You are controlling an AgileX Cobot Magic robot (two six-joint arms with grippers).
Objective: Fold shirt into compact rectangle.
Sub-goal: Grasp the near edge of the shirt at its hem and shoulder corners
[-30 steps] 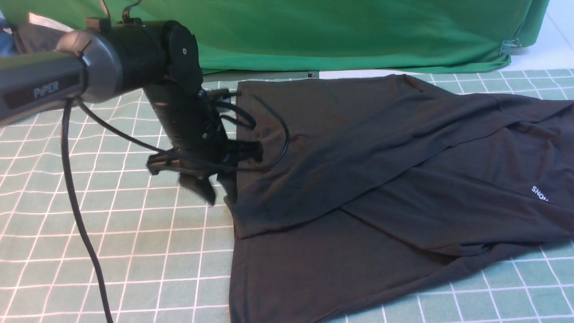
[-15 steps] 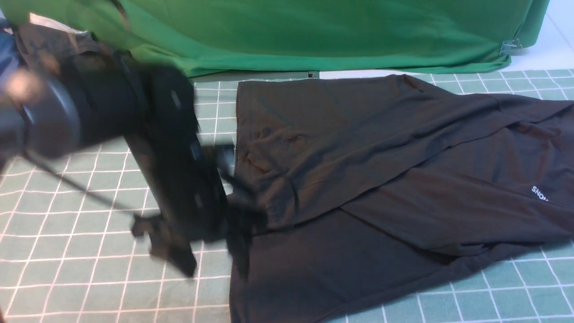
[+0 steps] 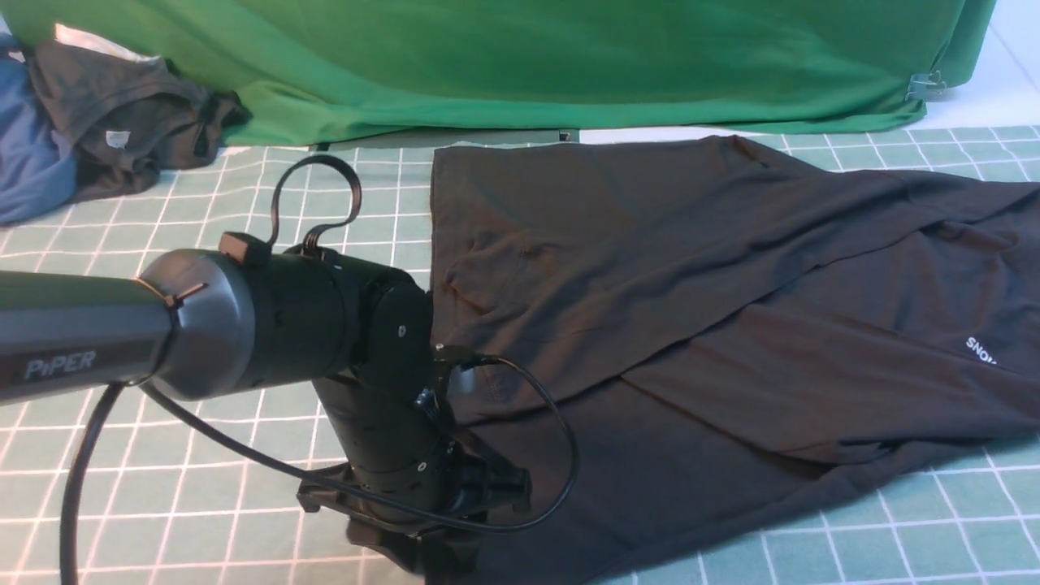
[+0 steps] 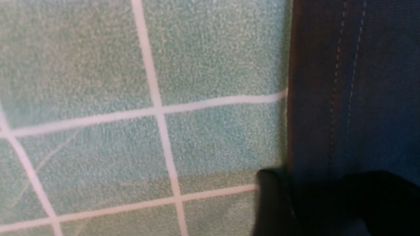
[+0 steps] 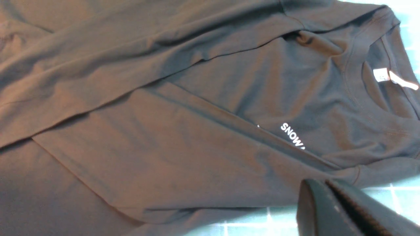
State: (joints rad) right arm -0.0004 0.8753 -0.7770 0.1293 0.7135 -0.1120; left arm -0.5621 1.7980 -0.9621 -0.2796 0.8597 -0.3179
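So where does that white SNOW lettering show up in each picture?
Front view: SNOW lettering at the far right edge, on the shirt.
Left wrist view: not in it; only the shirt's stitched hem.
Right wrist view: on the chest, against the folded edge.
Shared landmark: green checked cloth under the shirt.

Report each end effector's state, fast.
Left end effector: down at the hem of the shirt; partly open; whether it is moving cannot be told.
Right end effector: closed, holding nothing visible.

Left arm (image 3: pixel 374 390) hangs low at the near left corner of the black shirt (image 3: pixel 691 268), which lies partly folded on the checked cloth (image 3: pixel 203 455).
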